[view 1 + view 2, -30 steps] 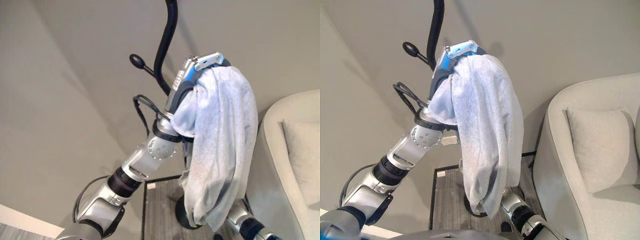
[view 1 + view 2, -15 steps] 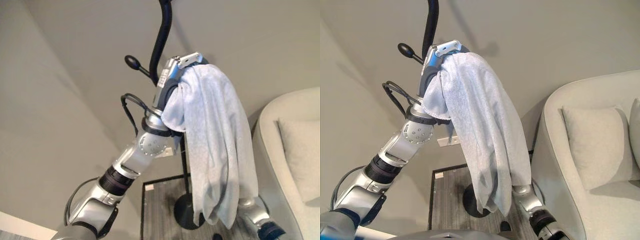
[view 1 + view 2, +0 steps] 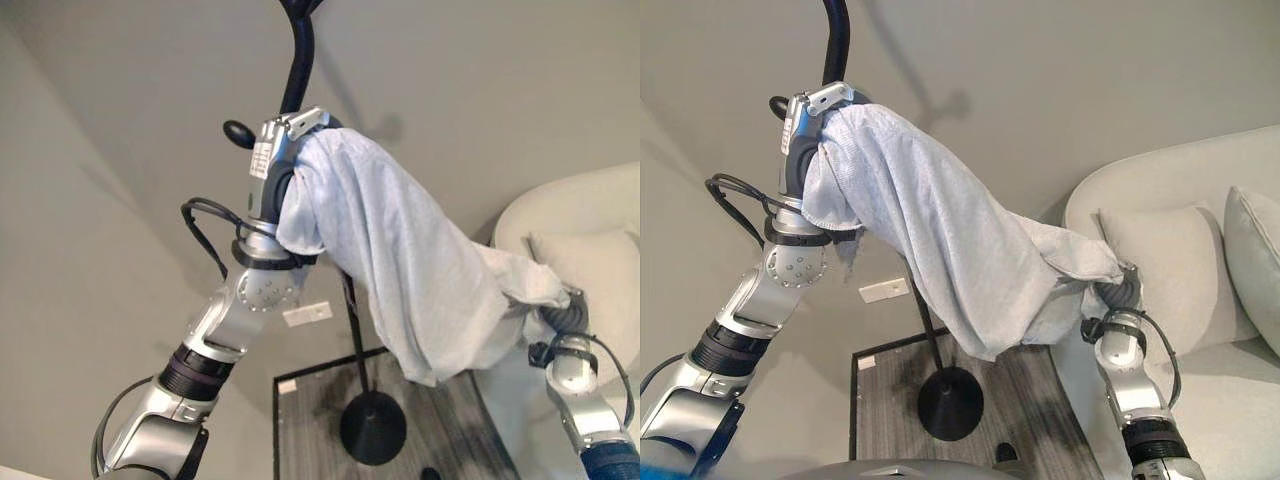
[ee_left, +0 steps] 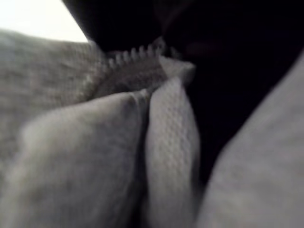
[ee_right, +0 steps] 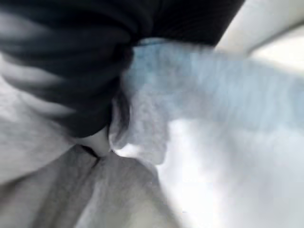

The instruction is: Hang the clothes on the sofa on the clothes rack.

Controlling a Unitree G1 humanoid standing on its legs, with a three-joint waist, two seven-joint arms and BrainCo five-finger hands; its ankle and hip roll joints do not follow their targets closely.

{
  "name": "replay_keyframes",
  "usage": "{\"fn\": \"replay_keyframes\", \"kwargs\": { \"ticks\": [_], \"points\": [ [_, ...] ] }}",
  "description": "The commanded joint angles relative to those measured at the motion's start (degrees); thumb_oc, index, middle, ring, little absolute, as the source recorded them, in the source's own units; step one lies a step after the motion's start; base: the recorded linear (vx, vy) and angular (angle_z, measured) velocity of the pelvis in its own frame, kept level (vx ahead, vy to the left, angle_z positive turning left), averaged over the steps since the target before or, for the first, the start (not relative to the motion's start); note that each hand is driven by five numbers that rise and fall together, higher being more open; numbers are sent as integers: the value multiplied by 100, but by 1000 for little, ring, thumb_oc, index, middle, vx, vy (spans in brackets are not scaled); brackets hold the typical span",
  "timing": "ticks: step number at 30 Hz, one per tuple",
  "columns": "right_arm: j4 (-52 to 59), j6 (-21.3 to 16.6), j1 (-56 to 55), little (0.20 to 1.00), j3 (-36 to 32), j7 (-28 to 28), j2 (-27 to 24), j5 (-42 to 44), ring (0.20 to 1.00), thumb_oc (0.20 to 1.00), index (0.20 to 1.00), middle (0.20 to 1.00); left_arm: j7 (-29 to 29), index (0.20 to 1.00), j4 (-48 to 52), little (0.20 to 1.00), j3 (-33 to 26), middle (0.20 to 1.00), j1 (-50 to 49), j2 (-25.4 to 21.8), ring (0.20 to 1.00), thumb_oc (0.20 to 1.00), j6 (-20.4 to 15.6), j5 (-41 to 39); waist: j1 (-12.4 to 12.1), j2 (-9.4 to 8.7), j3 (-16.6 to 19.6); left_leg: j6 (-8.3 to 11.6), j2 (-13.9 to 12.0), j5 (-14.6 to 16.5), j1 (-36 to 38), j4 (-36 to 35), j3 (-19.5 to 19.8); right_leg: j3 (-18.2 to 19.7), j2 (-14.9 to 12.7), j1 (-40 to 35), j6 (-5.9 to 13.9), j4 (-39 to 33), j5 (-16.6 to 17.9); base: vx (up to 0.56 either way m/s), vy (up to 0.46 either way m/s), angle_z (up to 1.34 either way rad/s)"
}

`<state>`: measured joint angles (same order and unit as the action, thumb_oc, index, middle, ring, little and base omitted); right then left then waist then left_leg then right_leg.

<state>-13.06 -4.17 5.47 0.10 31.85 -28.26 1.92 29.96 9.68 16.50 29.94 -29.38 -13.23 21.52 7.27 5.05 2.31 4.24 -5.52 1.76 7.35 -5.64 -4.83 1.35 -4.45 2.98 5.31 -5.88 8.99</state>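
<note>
I see no writing I can read on anything here. The pale grey garment (image 3: 940, 250) is draped over my left hand (image 3: 272, 165), which is raised right beside the black pole of the clothes rack (image 3: 296, 60), next to one of its round-tipped pegs (image 3: 238, 133). That hand's fingers are nearly closed on the cloth. My right hand (image 3: 1122, 292) is up by the sofa (image 3: 1200, 300), at the cloth's far end, its fingers nearly closed on the fabric. A second ago the garment hung straight down from the left hand; now it stretches sideways between both hands, and the right arm has risen from low near the rack's round base (image 3: 950, 402).
</note>
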Motion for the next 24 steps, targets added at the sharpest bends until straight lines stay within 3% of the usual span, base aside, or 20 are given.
{"fn": "replay_keyframes", "kwargs": {
  "ticks": [1, 3, 10, 24],
  "points": [
    [114, -270, 664, 200, -258, 433, 80, -441, 200, 200, 200, 200, 344, 200, -267, 200, -297, 200, 378, -147, 200, 200, -47, 68, -72, -564, 26, -225, 310, 559, 353, 64, -68, 83, -391, -628, 328, 88, -584, -31, -9, -9],
    [122, -110, 1114, 200, -364, 896, -112, -850, 200, 200, 200, 200, 431, 200, -324, 200, -296, 200, 372, -108, 200, 200, -42, 87, -126, -576, 39, -235, 309, 575, 366, 64, -50, 86, -383, -639, 322, 88, -594, 15, 3, -9],
    [-63, 187, 1939, 200, -440, 1384, -483, -1130, 200, 200, 200, 200, 591, 200, -492, 200, -259, 200, 517, -106, 200, 200, 19, 137, -217, -620, 27, -243, 315, 568, 341, 64, -11, 74, -372, -638, 311, 88, -591, -6, -1, -2],
    [-23, 470, 3254, 200, -400, 1708, -1400, -1545, 200, 200, 200, 200, 1069, 200, -979, 200, -647, 200, 1021, -505, 200, 200, 281, 304, -313, -681, 57, -205, 285, 559, 314, 64, 10, 48, -351, -641, 307, 88, -610, 0, 0, 0]
  ]
}}
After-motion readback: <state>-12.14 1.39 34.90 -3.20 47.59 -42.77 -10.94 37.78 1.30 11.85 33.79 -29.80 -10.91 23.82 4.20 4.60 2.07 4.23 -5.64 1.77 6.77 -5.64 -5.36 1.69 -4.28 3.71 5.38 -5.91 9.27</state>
